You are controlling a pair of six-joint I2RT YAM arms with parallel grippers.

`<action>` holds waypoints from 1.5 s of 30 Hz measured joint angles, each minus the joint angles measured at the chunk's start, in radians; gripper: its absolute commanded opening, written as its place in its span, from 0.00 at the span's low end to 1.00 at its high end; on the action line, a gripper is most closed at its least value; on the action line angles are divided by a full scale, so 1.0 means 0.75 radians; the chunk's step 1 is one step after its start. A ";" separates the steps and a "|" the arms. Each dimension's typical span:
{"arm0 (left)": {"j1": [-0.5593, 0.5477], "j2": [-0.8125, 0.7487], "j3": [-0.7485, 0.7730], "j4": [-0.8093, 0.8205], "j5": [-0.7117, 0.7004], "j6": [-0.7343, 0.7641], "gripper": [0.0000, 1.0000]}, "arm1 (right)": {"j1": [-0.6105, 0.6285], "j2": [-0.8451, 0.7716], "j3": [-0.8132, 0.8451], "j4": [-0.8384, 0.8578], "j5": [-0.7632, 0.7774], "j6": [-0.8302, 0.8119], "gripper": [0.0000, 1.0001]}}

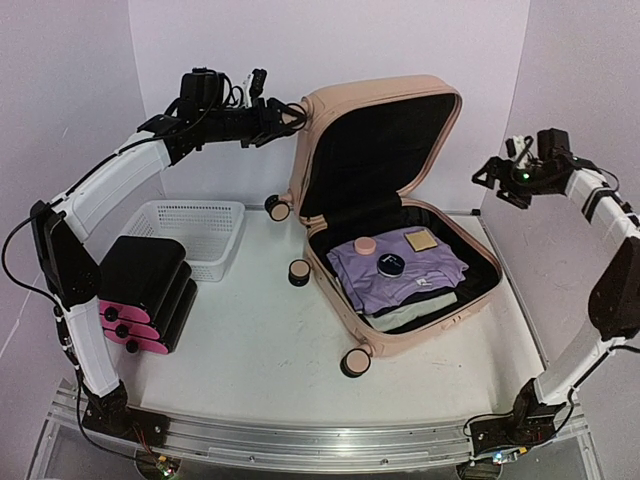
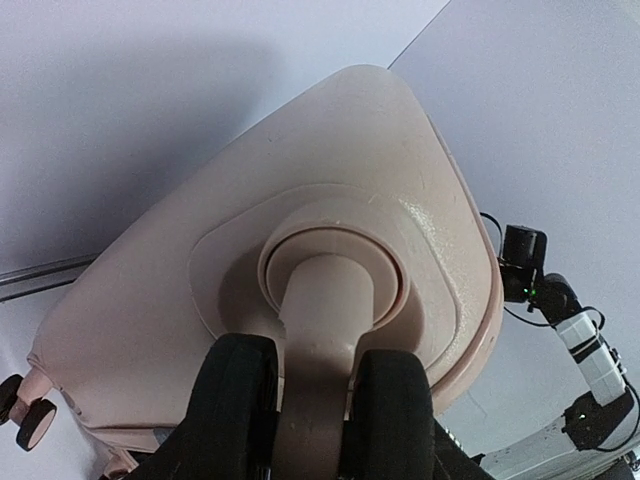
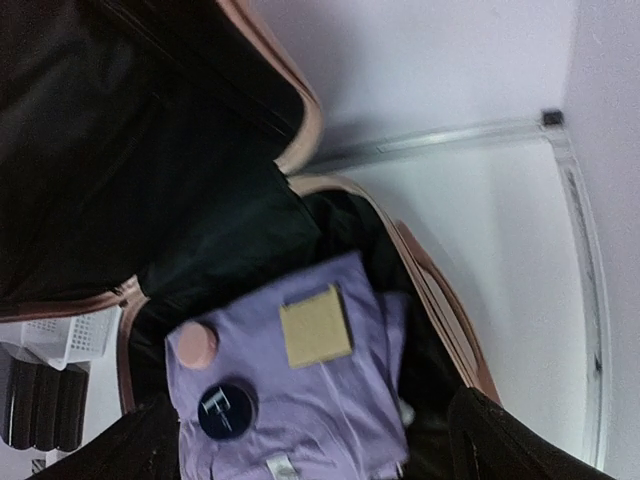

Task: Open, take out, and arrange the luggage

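The big beige-pink hard-shell luggage (image 1: 310,150) sits in the middle of the top view with its lid up. The left gripper (image 2: 318,390) pinches a beige post (image 2: 320,300) on the lid (holding it open, I think). The right gripper (image 1: 498,182) hangs at the right, spread wide. Gripping the lid comes next, so it must reach up to the lid's right edge. The dark round tin (image 1: 391,264) has a white mark, too small to read.
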State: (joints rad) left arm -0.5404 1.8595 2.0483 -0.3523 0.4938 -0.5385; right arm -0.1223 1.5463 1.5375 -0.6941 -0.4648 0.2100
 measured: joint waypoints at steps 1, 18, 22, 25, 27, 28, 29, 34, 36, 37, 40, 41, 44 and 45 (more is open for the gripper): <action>0.000 0.002 0.002 0.004 0.001 -0.006 0.00 | 0.029 0.056 0.046 0.061 -0.010 0.007 0.94; 0.008 0.056 0.089 -0.020 0.007 -0.039 0.02 | 0.084 0.833 0.601 0.782 -0.278 0.208 0.68; 0.018 0.063 0.100 -0.024 0.015 -0.050 0.02 | 0.119 0.875 0.604 0.921 -0.298 0.222 0.67; 0.020 0.065 0.105 -0.034 0.022 -0.052 0.03 | 0.141 0.924 0.654 0.985 -0.272 0.227 0.63; 0.022 0.066 0.106 -0.034 0.030 -0.052 0.03 | 0.155 0.984 0.727 1.017 -0.253 0.239 0.56; 0.023 0.066 0.106 -0.034 0.032 -0.053 0.03 | 0.160 1.021 0.772 1.033 -0.245 0.245 0.53; 0.024 0.067 0.106 -0.034 0.035 -0.054 0.03 | 0.163 1.056 0.814 1.046 -0.239 0.252 0.49; 0.027 0.076 0.122 -0.043 0.037 -0.058 0.06 | 0.175 1.140 0.870 1.104 -0.232 0.282 0.00; 0.027 0.078 0.122 -0.044 0.036 -0.058 0.13 | 0.181 1.146 0.871 1.135 -0.211 0.251 0.00; 0.027 0.079 0.122 -0.040 0.035 -0.057 0.21 | 0.183 1.146 0.869 1.150 -0.195 0.210 0.00; 0.028 0.078 0.122 -0.041 0.031 -0.052 0.45 | 0.190 1.146 0.847 1.195 -0.162 0.145 0.00; 0.030 0.078 0.122 -0.042 0.028 -0.050 0.56 | 0.194 1.146 0.833 1.209 -0.141 0.134 0.00; 0.039 0.076 0.114 -0.048 0.004 -0.030 0.86 | 0.204 1.127 0.795 1.210 -0.055 0.089 0.00; 0.047 0.063 0.094 -0.067 -0.015 -0.021 0.94 | 0.215 1.112 0.792 1.172 0.009 0.066 0.00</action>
State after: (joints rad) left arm -0.5049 1.9068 2.1185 -0.4023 0.4824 -0.5541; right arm 0.0391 2.3802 2.1319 0.1848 -0.4580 0.2596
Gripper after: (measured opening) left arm 0.712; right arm 0.049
